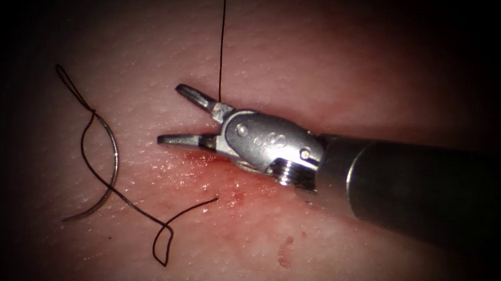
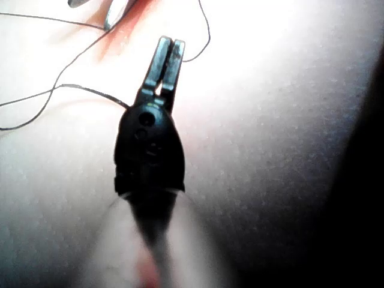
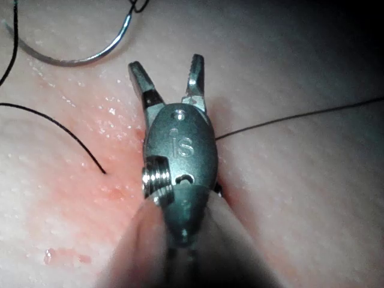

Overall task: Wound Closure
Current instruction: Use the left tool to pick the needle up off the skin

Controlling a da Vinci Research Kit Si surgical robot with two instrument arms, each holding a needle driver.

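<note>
Endoscope view: the right arm's tool (image 1: 177, 115) reaches in from the right over the tissue (image 1: 335, 59), its two jaws spread wide and gripping nothing. The curved needle (image 1: 109, 167) lies free on the surface well to the left of the jaws, flat and not in the tissue, its swaged end up where the thread (image 1: 135, 207) is attached. From there the thread trails down and right, crosses the needle's curve, forms a small loop and runs into the tissue below the jaws. A second strand (image 1: 222, 42) runs straight up from just behind the upper jaw — whether it touches the tool cannot be told. Red fluid (image 1: 214, 178) wets the tissue beneath the tool's wrist.

Left wrist view: the left arm's tool (image 2: 166, 48) hovers over pale tissue with its jaws pressed together; whether any thread is caught between them cannot be told. Thin strands pass beside it.

Right wrist view: the right tool's jaws stand apart and empty, the needle lying on the tissue beyond their tips, apart from them. The tool's body carries an embossed mark (image 3: 181, 144) reading "is" — no other writing is legible.
</note>
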